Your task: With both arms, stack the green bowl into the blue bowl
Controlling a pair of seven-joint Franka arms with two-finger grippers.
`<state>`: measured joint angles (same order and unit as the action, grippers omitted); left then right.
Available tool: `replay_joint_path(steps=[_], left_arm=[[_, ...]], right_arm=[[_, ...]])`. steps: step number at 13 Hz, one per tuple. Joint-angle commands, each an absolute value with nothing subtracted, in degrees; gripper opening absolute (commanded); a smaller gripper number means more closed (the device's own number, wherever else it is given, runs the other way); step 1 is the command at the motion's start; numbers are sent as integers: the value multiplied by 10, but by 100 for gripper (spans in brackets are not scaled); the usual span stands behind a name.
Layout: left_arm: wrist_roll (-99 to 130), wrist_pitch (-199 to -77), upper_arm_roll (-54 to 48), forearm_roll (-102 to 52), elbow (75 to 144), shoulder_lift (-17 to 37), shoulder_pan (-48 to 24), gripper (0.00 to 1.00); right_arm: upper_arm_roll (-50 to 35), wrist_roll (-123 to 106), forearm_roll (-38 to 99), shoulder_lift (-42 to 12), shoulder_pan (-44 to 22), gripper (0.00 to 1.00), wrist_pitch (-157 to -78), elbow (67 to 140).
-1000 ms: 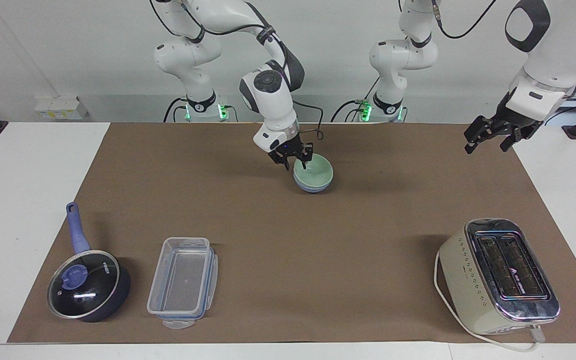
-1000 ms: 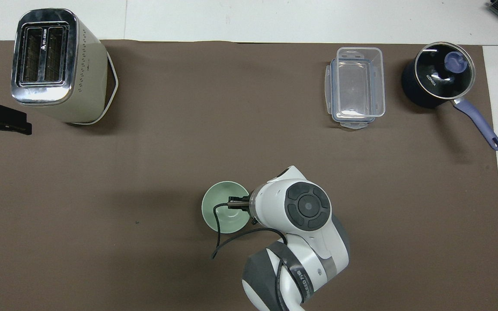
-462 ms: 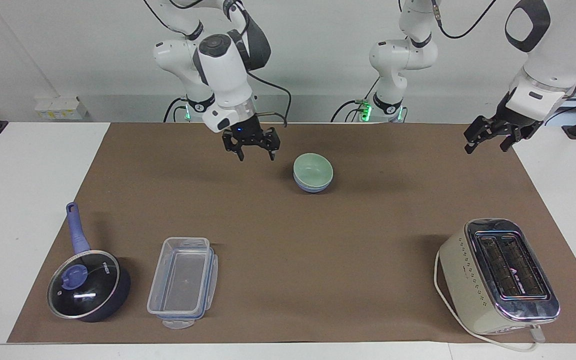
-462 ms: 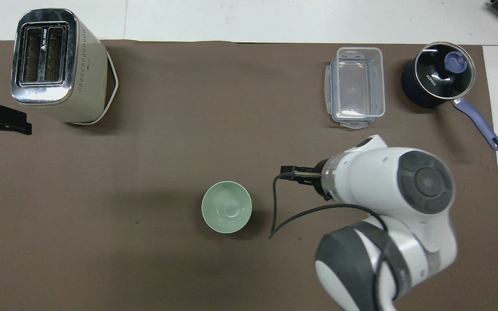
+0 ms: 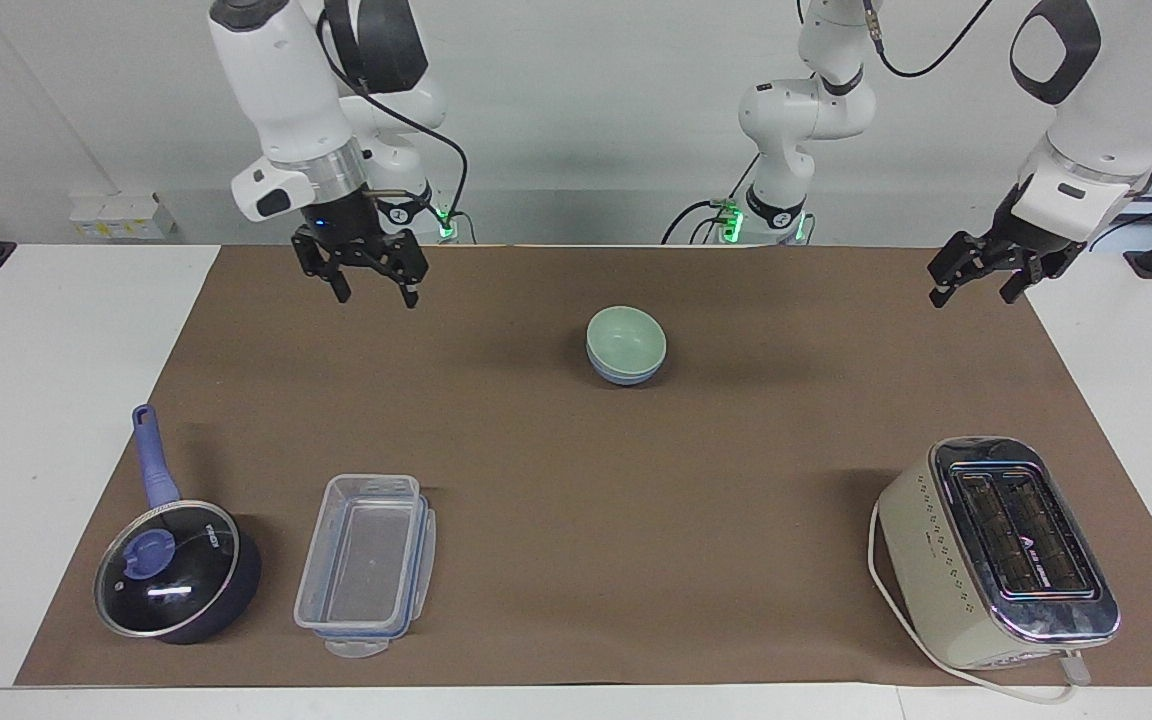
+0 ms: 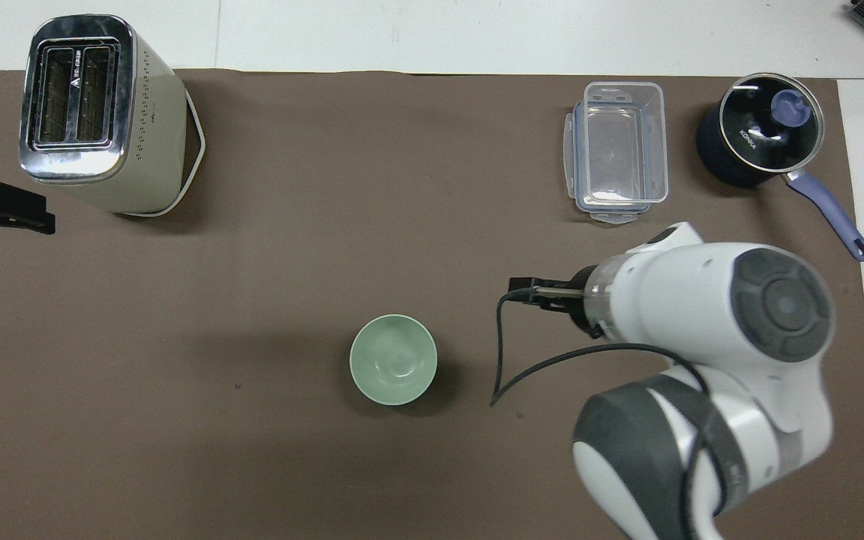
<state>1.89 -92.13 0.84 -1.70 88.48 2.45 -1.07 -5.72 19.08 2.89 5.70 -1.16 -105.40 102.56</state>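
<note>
- The worktop (image 5: pixel 66 330) is white, with a brown mat (image 5: pixel 576 470) covering most of it; everything stands on the mat.
- The right arm (image 5: pixel 286 90) comes down from its base near the mat's edge closest to the robots; in the overhead view its end effector shows beside its white wrist housing.
- The left arm (image 5: pixel 1086 110) waits at its own end of the worktop, raised over the mat's corner.
- A cream toaster (image 5: pixel 996 550) with a chrome top stands toward the left arm's end, farther from the robots than the bowls.
- A dark-blue saucepan (image 5: pixel 176 570) with a glass lid sits toward the right arm's end, its handle pointing toward the robots.
- A clear plastic container (image 5: pixel 366 565) lies just beside the saucepan (lid on, nothing in it), farther from the robots than the bowls.
- The green bowl (image 5: pixel 626 338) sits nested in the blue bowl (image 5: pixel 624 376), upright, about midway along the worktop and nearer to the robots than the toaster; from overhead only the green one (image 6: pixel 392 360) shows.
- The right end effector (image 5: pixel 373 290) hangs in the air with its fingers spread apart and holding nothing, over bare mat, well apart from the stacked bowls, toward the right arm's end.
- The left end effector (image 5: pixel 971 285) also has its fingers apart and holds nothing (well clear of the bowls, toward the left arm's end).
</note>
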Motion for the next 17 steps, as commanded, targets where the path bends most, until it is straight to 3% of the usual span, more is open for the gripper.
replay_joint_path(steps=[1,7,17], left_arm=[[25,-911,6,-7,879,26,-9,100],[25,-911,6,-7,879,26,-9,100],[25,-911,6,-7,878,26,-9,100]], right_arm=[[-65,174,-1,39,14,100,-995,949],[-67,138,-42,-28,30,100,-854,799],[-65,111,-3,22,47,100,-856,883]])
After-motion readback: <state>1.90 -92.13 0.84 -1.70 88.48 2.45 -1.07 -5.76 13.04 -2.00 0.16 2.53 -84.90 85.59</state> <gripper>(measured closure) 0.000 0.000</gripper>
